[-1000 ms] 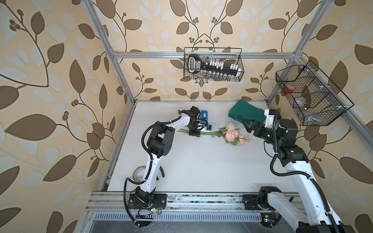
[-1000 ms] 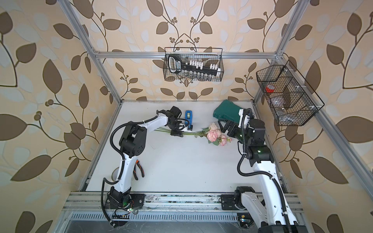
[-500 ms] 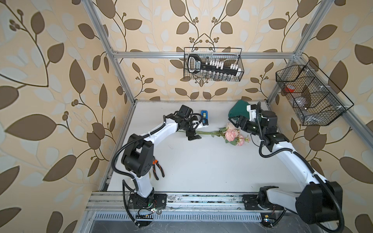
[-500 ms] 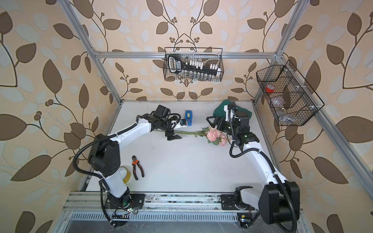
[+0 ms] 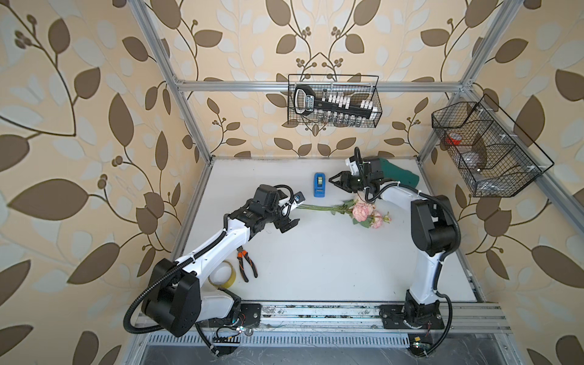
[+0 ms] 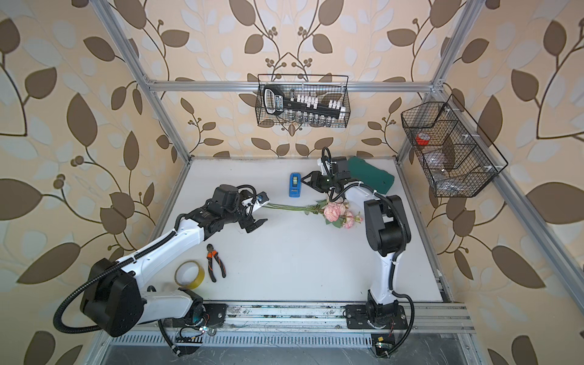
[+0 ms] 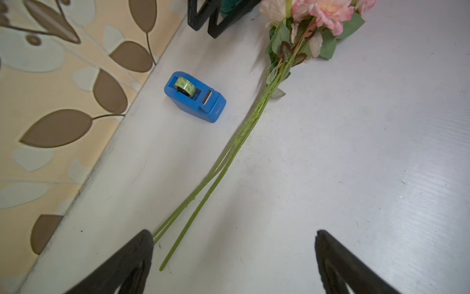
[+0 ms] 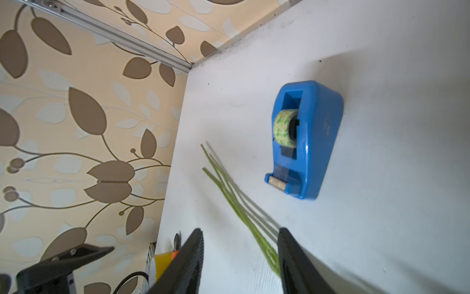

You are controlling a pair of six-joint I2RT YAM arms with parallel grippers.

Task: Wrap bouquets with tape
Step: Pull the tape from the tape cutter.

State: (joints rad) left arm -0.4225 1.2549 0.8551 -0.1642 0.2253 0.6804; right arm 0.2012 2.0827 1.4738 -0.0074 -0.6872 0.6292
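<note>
Bouquet (image 5: 363,212) lies flat on the table (image 5: 316,268), stem tips beside one finger of the left gripper (image 7: 234,236), whose fingers stand wide apart, unclamped. Tape dispenser (image 5: 319,185) stands near the right gripper (image 8: 240,233), fingers partly apart, empty.

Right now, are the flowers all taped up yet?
Not yet. Done: the bouquet lies with its stems gathered on the table. In hand: nothing; the left tool is open by the stem ends, the right tool open near the tape dispenser. Left: pulling tape and wrapping the stems.
</note>
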